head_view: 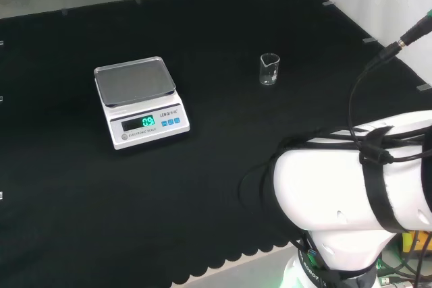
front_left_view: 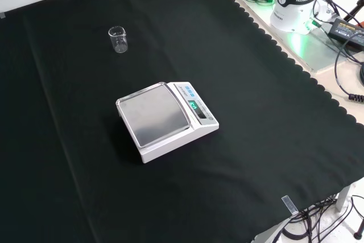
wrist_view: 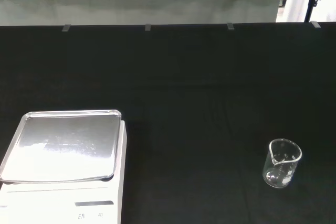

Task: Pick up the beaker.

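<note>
A small clear glass beaker (head_view: 269,69) stands upright on the black cloth, to the right of the scale in the head view. In the front view the beaker (front_left_view: 118,39) sits near the far left of the cloth. The wrist view catches the beaker (wrist_view: 282,162) standing alone, its spout rim visible, and it looks empty. Nothing touches it.
A white digital scale (head_view: 141,102) with a bare metal pan (front_left_view: 153,114) sits mid-cloth, its display lit. The arm's white link (head_view: 358,187) fills the lower right of the head view. The arm's base (front_left_view: 297,1) and cables lie beyond the cloth's scalloped edge.
</note>
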`<state>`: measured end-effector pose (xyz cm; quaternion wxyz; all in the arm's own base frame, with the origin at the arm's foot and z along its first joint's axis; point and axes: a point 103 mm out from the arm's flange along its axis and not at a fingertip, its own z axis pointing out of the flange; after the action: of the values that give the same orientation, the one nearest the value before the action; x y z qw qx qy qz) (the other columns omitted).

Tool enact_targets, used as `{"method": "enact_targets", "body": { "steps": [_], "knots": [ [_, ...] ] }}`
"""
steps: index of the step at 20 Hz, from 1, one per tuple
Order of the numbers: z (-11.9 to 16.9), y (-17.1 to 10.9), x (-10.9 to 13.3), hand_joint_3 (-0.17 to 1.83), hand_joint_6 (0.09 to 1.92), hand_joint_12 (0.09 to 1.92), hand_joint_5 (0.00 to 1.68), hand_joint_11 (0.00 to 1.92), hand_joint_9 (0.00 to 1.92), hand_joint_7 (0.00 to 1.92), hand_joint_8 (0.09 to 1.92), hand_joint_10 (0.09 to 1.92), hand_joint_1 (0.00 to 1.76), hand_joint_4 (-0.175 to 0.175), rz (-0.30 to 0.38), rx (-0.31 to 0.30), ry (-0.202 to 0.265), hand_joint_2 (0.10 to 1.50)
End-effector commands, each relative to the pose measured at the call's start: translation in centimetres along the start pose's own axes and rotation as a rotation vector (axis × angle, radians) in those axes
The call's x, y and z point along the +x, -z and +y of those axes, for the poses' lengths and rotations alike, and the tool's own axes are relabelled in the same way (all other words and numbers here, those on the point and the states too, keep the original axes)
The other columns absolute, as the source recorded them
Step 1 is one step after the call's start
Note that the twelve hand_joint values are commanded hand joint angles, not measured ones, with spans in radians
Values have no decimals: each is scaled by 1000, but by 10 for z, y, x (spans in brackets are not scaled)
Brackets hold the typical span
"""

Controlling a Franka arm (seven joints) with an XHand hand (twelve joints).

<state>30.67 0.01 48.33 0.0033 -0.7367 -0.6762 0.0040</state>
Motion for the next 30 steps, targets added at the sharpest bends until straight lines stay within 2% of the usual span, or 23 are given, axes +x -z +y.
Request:
{"method": "enact_targets", "body": {
  "steps": [1,3,5,9,16,21,22,27,30],
  "knots": [
    [0,0,0,457,165,1408,100,46,0,4,554,439,470,4,-3,-9,6,702],
    [1,0,0,347,87,1492,131,11,0,0,556,441,465,3,4,-10,1,758],
    [1,-1,-7,311,87,1515,142,2,0,0,556,441,464,2,18,-3,0,776],
    [8,-10,-42,296,87,1521,150,0,0,0,557,442,463,1,41,0,32,783],
    [35,-34,-48,271,87,1523,199,0,0,0,579,450,462,-8,49,58,66,793],
    [60,-36,-34,238,87,1525,250,0,0,0,645,466,462,-18,-40,102,46,803],
    [67,-40,-34,230,87,1527,272,0,0,0,665,482,461,-22,-49,113,31,803],
    [97,-64,-43,185,87,1549,375,0,0,23,751,590,459,-45,-55,145,-3,793],
    [114,-80,-51,169,87,1556,404,0,0,38,766,623,461,-52,-36,176,-29,782]
  ]
}}
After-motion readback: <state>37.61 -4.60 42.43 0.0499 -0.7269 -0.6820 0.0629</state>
